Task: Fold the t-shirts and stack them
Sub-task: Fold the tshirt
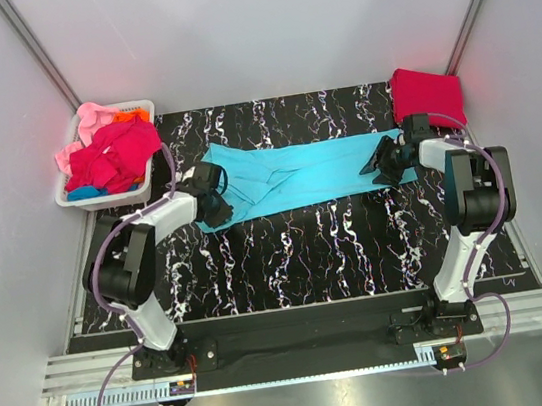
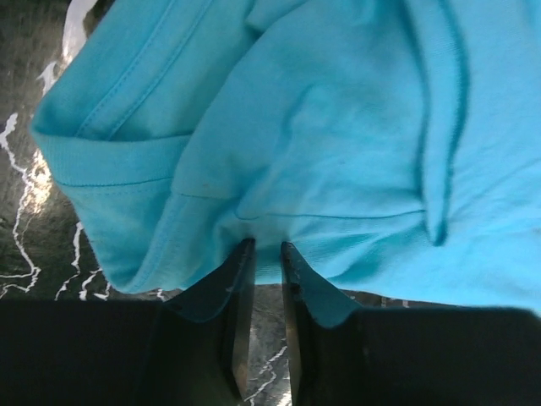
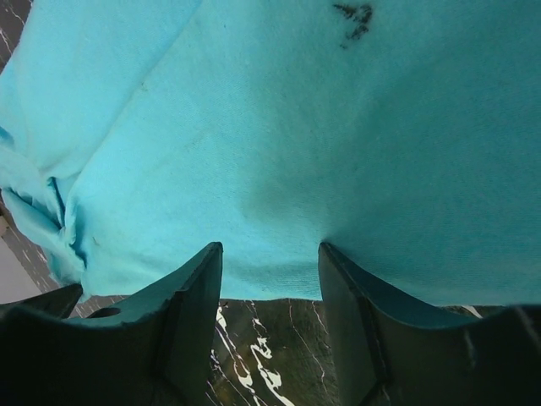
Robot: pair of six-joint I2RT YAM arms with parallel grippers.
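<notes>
A turquoise t-shirt [image 1: 297, 174] lies as a long folded band across the far part of the black marbled table. My left gripper [image 1: 217, 195] is at its left end, its jaws nearly together and pinching a bunched edge of the cloth [image 2: 338, 152], as the left wrist view shows [image 2: 266, 245]. My right gripper [image 1: 379, 168] is at the shirt's right end, jaws apart, with the fingertips at the cloth's edge [image 3: 270, 127] in the right wrist view [image 3: 270, 247]. A folded crimson t-shirt [image 1: 428, 95] lies at the far right corner.
A white slotted basket [image 1: 73, 197] stands at the far left, holding a heap of magenta-red [image 1: 118, 154], pink [image 1: 88, 123], orange [image 1: 127, 113] and blue [image 1: 88, 191] shirts. Grey walls close in on both sides and the back.
</notes>
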